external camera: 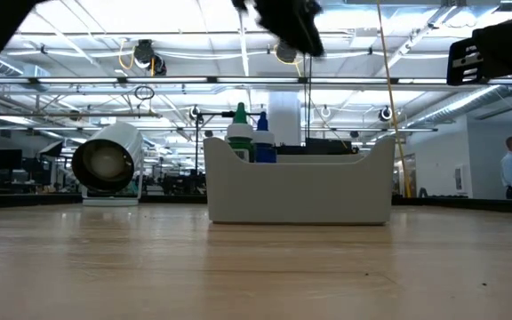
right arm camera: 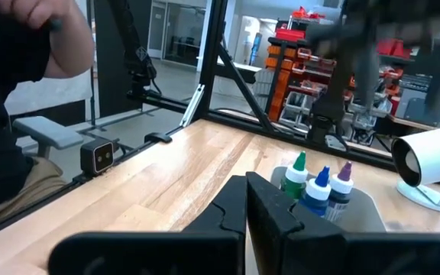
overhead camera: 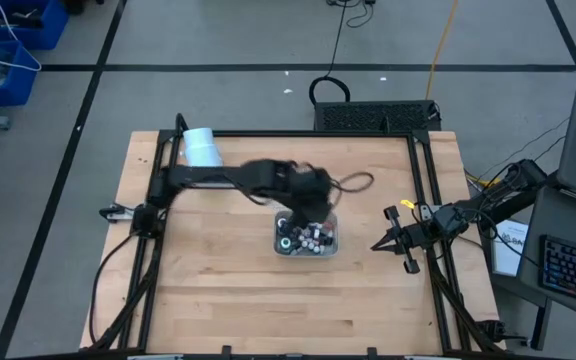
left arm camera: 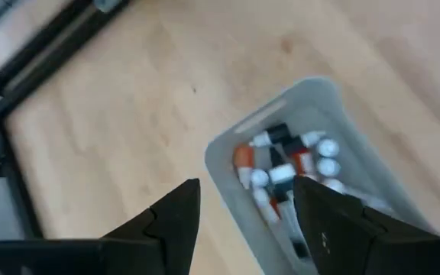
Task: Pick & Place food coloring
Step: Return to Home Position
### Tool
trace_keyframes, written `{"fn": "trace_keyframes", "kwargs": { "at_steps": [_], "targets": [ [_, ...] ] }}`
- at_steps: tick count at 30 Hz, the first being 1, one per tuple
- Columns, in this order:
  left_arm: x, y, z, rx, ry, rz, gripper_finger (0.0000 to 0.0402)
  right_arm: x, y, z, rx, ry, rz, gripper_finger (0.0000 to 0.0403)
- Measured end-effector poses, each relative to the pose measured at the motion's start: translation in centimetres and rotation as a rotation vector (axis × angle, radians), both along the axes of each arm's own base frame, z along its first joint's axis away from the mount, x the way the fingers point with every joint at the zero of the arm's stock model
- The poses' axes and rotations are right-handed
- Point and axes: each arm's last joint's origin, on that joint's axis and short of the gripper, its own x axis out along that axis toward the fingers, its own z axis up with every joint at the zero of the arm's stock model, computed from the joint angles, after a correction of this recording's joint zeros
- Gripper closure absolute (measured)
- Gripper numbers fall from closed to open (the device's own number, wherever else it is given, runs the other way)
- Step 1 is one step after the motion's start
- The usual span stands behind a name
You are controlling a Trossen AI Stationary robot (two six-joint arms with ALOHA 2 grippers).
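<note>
- My left gripper (left arm camera: 247,186) hovers over the grey tray (overhead camera: 335,243) at the middle of the table (overhead camera: 218,290). Its jaws are spread wide with nothing between them.
- The food coloring bottles (left arm camera: 285,172) sit inside that tray, directly beneath the jaws. Most lie on their sides at mixed angles, so the heap has no common long axis.
- A few bottles stand upright at the tray's end toward my left side. Their green, blue and purple tips rise above the rim in the right wrist view.
- The high view shows no bottle on the wood outside the tray. I judge the placing done, with only the withdrawal to rest remaining.
- Deciding relation: the load is straight below the open jaws, and the rest position lies off to my left. The tray's long axis runs left to right. I judge the move should go up first, then back, not sideways at rim height.
- Obstructions: the tray wall and the upright tips are nearest. The large white cylinder (overhead camera: 201,147) stands at the far left corner beside my left arm's base, well apart from the tray.
- My right gripper (overhead camera: 393,245) is parked at the table's right edge, fingers pressed together and empty. It is farther from the tray than the left.
- A person (right arm camera: 21,92) sits beyond the table edge, apart from both arms.
</note>
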Motion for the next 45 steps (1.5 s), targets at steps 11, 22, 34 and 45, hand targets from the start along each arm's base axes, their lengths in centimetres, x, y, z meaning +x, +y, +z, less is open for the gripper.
{"fn": "trace_keyframes", "kwargs": {
  "at_steps": [11,22,34,45],
  "targets": [
    [-6.8,0.2,8.4,-0.105,-0.117,-0.017,0.019,0.0,0.0,0.1,0.004,-0.006,0.0,0.0403],
    [-7.7,-1.1,8.6,-0.149,-0.068,-0.096,0.019,0.0,0.0,0.3,0.014,-0.025,0.001,0.0403],
    [-7.7,-1.5,8.6,-0.145,-0.07,-0.105,0.019,0.0,-0.1,0.8,0.019,-0.081,-0.023,0.0403],
    [-7.3,-2.5,8.5,-0.14,-0.09,-0.055,0.019,0.1,0.0,0.5,-0.003,-0.054,-0.025,0.0403]
  ]
}}
